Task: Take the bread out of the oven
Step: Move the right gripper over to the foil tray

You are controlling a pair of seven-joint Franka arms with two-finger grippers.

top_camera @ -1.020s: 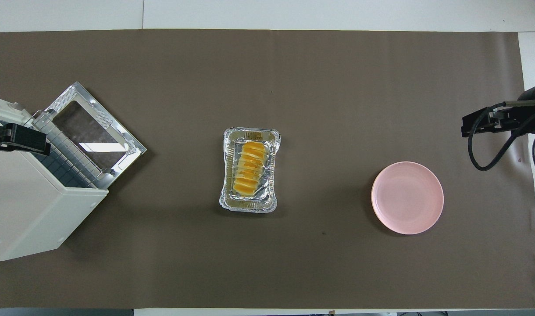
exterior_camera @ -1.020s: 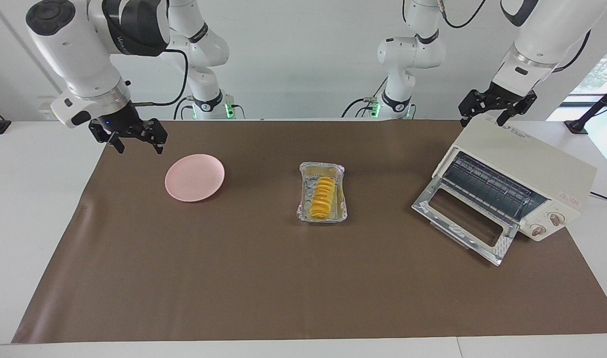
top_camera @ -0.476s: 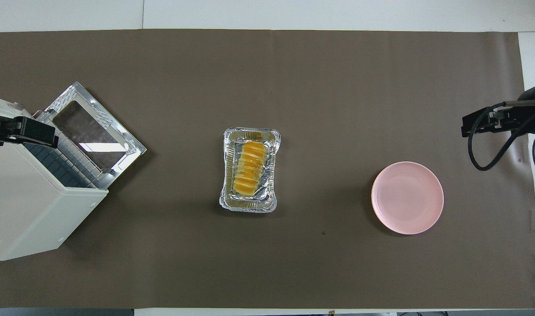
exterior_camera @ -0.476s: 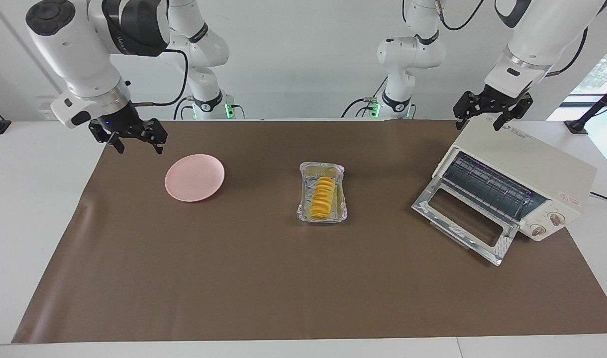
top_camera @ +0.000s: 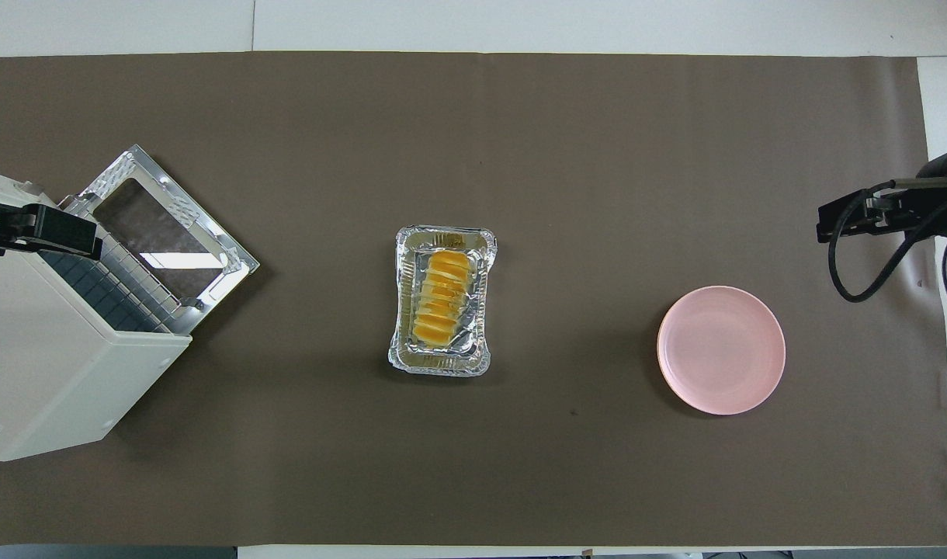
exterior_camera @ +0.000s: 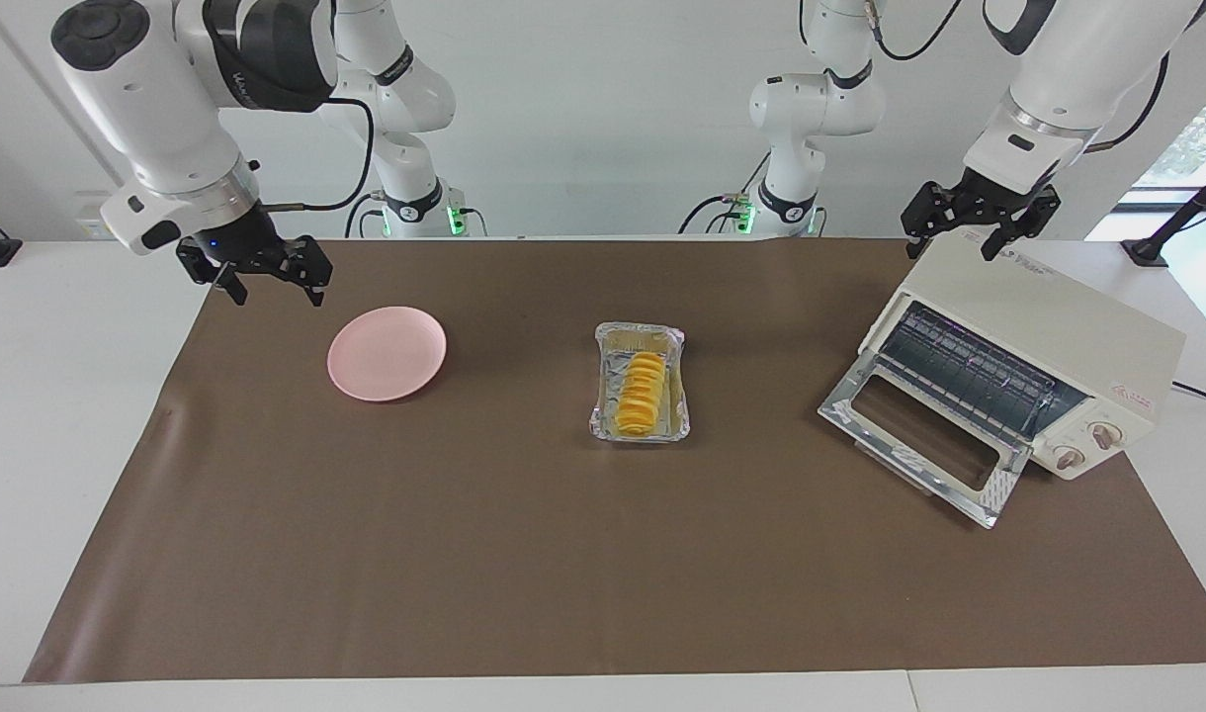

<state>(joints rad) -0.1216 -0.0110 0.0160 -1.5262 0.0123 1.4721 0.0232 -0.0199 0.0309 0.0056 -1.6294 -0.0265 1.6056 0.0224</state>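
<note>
The golden ridged bread (exterior_camera: 641, 396) lies in a crinkled foil tray (exterior_camera: 662, 337) at the middle of the brown mat; it also shows in the overhead view (top_camera: 441, 299). The cream-white oven (exterior_camera: 1048, 326) stands at the left arm's end of the table, its glass door (exterior_camera: 919, 440) dropped open, and nothing shows on its wire rack. My left gripper (exterior_camera: 957, 239) is open and empty in the air over the oven's top (top_camera: 46, 365). My right gripper (exterior_camera: 275, 287) is open and empty over the mat's edge at the right arm's end, beside the pink plate.
A pink plate (exterior_camera: 387, 353) lies empty on the mat between the foil tray (top_camera: 442, 365) and the right arm's end. The open oven door (top_camera: 163, 225) juts out over the mat toward the tray. A brown mat (exterior_camera: 524, 554) covers the table.
My left gripper has shifted slightly toward the table's middle over the oven's top. The right arm, bread, tray and plate have not moved.
</note>
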